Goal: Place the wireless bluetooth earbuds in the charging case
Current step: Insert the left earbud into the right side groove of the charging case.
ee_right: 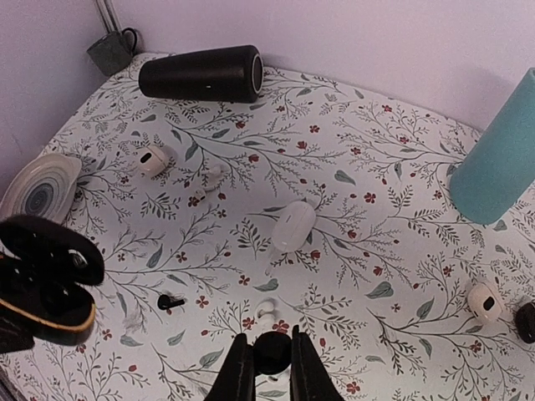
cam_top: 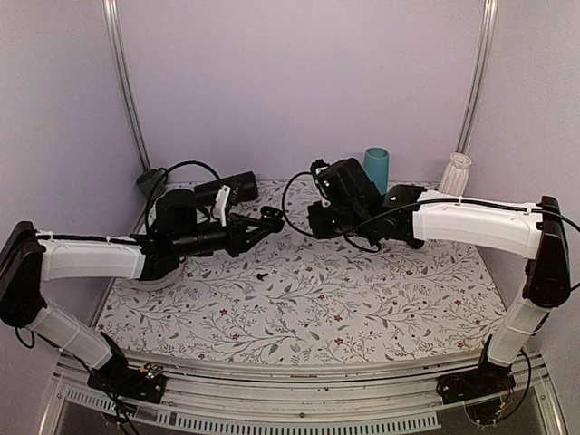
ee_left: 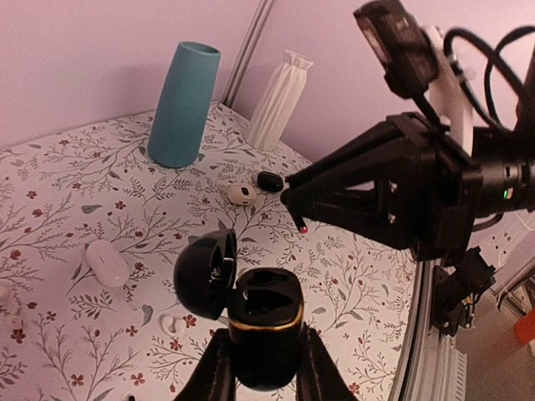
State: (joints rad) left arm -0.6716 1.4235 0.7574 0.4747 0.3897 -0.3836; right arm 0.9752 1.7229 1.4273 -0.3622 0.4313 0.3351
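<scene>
My left gripper [ee_left: 263, 361] is shut on the black charging case [ee_left: 266, 322] and holds it upright above the table, its lid [ee_left: 205, 274] swung open to the left and the sockets showing. The case also shows at the left edge of the right wrist view [ee_right: 46, 284]. My right gripper [ee_right: 272, 368] is shut on one black earbud [ee_right: 272, 351], held in the air a short way right of the case [cam_top: 272, 217]. The other black earbud [ee_right: 170, 301] lies on the floral table, also seen in the top view [cam_top: 261, 274].
A white oval case [ee_right: 294, 225], small white rounded objects [ee_right: 153, 160] [ee_right: 483, 302] and another small black object [ee_right: 527, 322] lie on the table. A black cylinder speaker [ee_right: 201, 73], a teal vase [ee_left: 184, 104], a white ribbed vase [ee_left: 280, 98] and a plate [ee_right: 38, 188] stand around the edges.
</scene>
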